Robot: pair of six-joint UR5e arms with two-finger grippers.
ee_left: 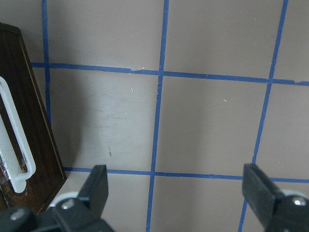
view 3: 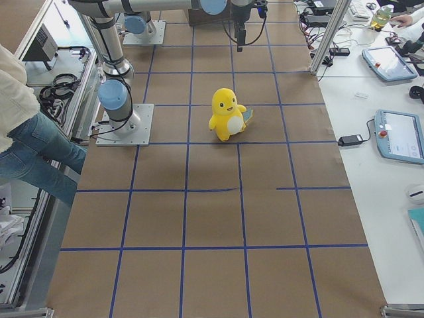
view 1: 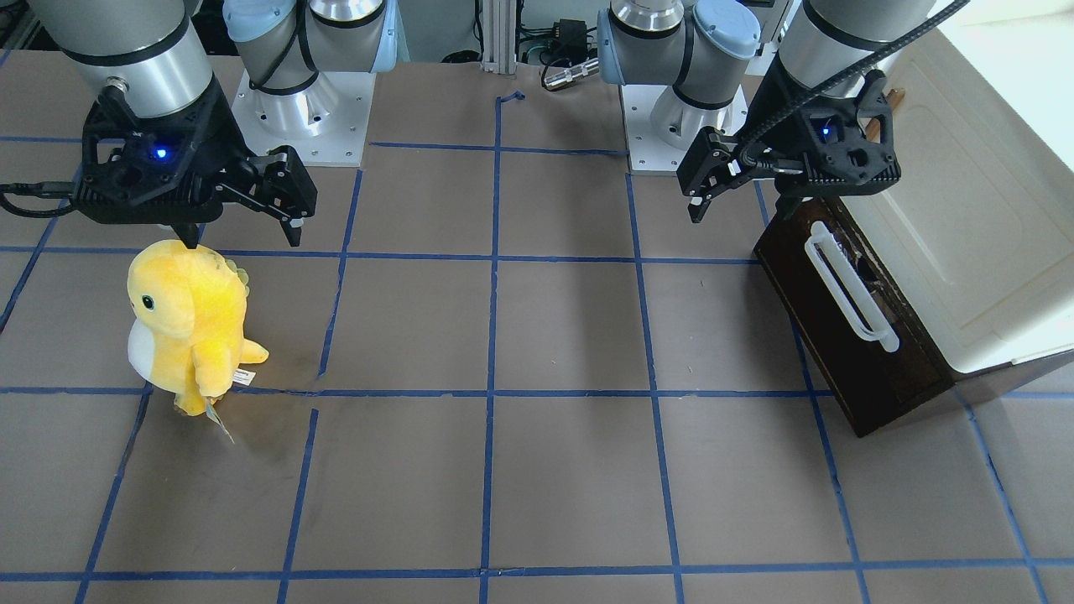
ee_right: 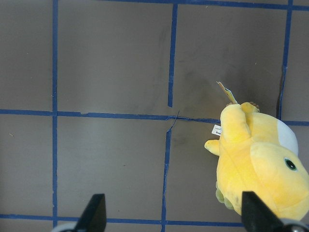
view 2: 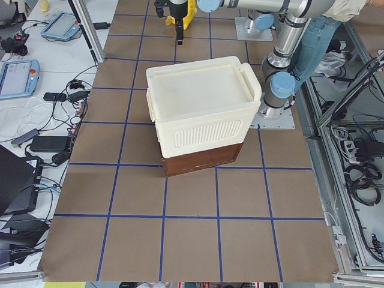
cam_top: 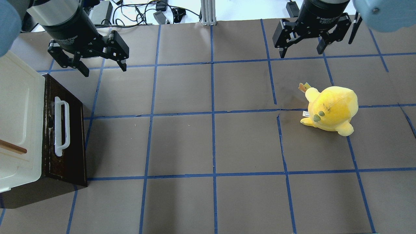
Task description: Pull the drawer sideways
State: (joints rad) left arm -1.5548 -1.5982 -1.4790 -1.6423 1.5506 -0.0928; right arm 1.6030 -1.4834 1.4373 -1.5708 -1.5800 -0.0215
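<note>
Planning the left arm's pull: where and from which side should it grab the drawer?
Take the white bar handle mid-length, left gripper coming from the open table side facing the drawer's front; the bar stands off it, leaving finger room behind.

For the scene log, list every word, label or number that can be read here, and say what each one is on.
"2F Adaptive": on the black body of the right gripper, overhead view; the words after it are blurred.
On the left gripper body: a similar white line, too blurred to read.
White tag on the yellow plush toy: dark print, too small to read.
The drawer and its white handle: no text visible.
</note>
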